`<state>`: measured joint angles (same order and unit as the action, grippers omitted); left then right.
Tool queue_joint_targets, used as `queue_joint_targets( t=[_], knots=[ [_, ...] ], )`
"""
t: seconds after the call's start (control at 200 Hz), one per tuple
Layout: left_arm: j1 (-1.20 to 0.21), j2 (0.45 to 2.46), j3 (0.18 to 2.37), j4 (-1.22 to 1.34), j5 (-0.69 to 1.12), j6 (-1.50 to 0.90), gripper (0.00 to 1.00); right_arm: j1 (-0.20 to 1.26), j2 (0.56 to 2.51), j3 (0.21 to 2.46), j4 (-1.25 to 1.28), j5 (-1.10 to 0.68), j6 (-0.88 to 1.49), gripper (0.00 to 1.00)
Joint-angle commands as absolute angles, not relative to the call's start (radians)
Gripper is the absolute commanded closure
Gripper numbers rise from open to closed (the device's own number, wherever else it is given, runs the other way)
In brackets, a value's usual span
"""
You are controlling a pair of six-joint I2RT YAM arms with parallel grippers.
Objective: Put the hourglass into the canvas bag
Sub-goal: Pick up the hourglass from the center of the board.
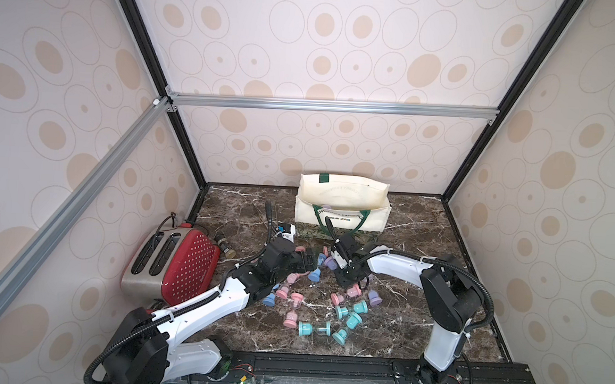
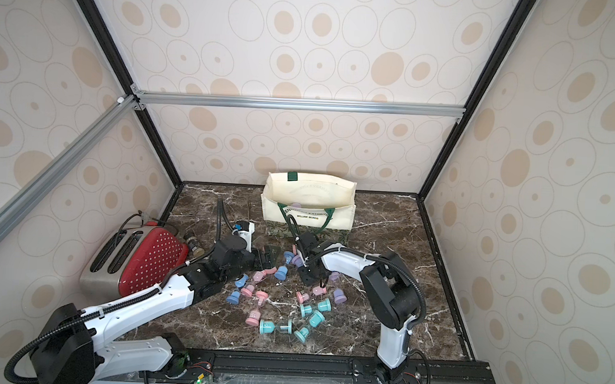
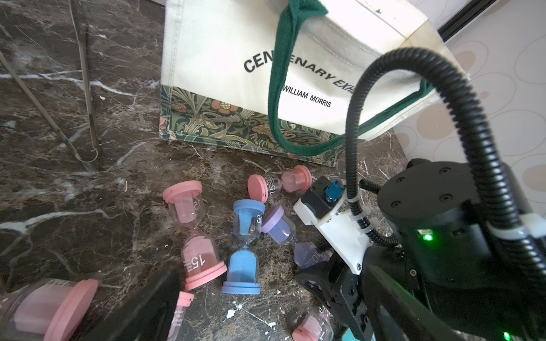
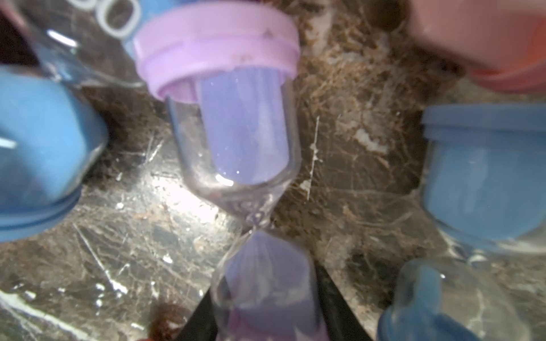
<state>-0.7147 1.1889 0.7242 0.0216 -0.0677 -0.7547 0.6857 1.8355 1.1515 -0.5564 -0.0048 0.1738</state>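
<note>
Right end effector (image 4: pixel 263 307): clamped on lower bulb
Purple hourglass (image 4: pixel 242 127): lift straight, clear of neighbours (image 4: pixel 44 133)
Canvas bag (image 1: pixel 377 218): release over open mouth

red toaster (image 1: pixel 175 265), small jar (image 1: pixel 225 248) beside it

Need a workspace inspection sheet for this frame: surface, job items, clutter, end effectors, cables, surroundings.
Surface: dark marble tabletop, white veining.
Job's things: canvas bag upright and open at the back; pink, blue, teal and purple hourglasses scattered in front of it.
Clutter: red toaster, small dark jar beside it, metal tongs.
End effectors: right end effector appears closed on the purple hourglass in the pile; left end effector raised over the pile, jaws wide open.
Cables: black conduit along both arms; toaster cord.
Surroundings: oval-patterned walls, aluminium frame.
</note>
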Motion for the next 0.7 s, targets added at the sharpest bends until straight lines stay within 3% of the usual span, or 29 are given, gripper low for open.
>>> queue_joint_targets(
  t=[0.0,0.695],
  knots=[
    [-0.723,1.170,0.769,0.000,-0.094,-0.738,0.02,0.688,1.781,1.141,-0.592,-0.023,0.175,0.69],
    [-0.721,1.129,0.936,-0.124,-0.197,-0.615,0.03,0.654,1.517,1.284,-0.838,-0.095,0.178,0.76]
  ],
)
